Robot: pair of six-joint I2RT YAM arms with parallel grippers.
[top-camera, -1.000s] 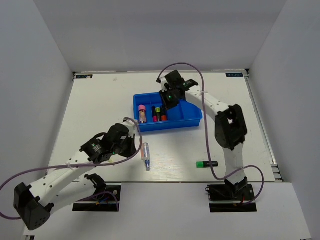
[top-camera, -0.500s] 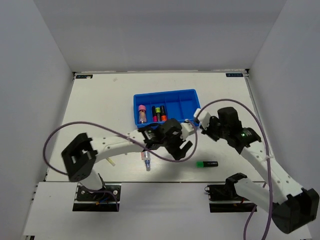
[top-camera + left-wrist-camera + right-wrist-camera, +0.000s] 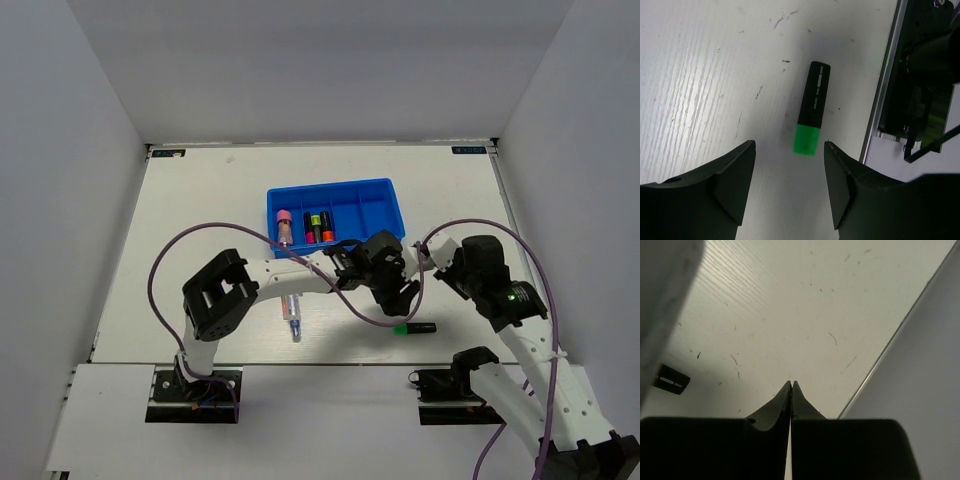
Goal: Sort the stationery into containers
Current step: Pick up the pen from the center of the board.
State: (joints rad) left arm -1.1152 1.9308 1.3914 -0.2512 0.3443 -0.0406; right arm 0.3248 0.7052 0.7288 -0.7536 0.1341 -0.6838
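Green at one end and black along the body, the highlighter [image 3: 812, 112] lies flat on the white table [image 3: 715, 75] just ahead of the left gripper [image 3: 789, 146]. The jaws stand wide apart and hold nothing. The green end points back toward the gap between the fingertips but touches neither one, and the fingers' roots are cut off by the bottom of the left wrist view. Past the highlighter, beyond the table's metal edge strip [image 3: 880, 100], sits dark hardware too cropped and blurred to name. The right gripper [image 3: 791, 384] is closed, tips meeting with nothing visible between them. Low to its left a black end piece [image 3: 672, 379] with a pale mark pokes out from under a blurred pale shape [image 3: 665, 300] that hides the rest, so I cannot tell what it belongs to. From above, the right gripper is just beside the left one, and its fingers are hard to make out against its own dark wrist. Behind the left gripper's wrist lies the blue tray [image 3: 380, 215], its near wall partly covered by the left arm. Inside it are a pink-topped item [image 3: 284, 228], a yellow-ended highlighter [image 3: 312, 228] and an orange-ended highlighter [image 3: 326, 230]. Which dividers separate them is too small to read. Well back along the left arm, a clear pen [image 3: 292, 318] lies on the table, its upper end tucked under the arm.
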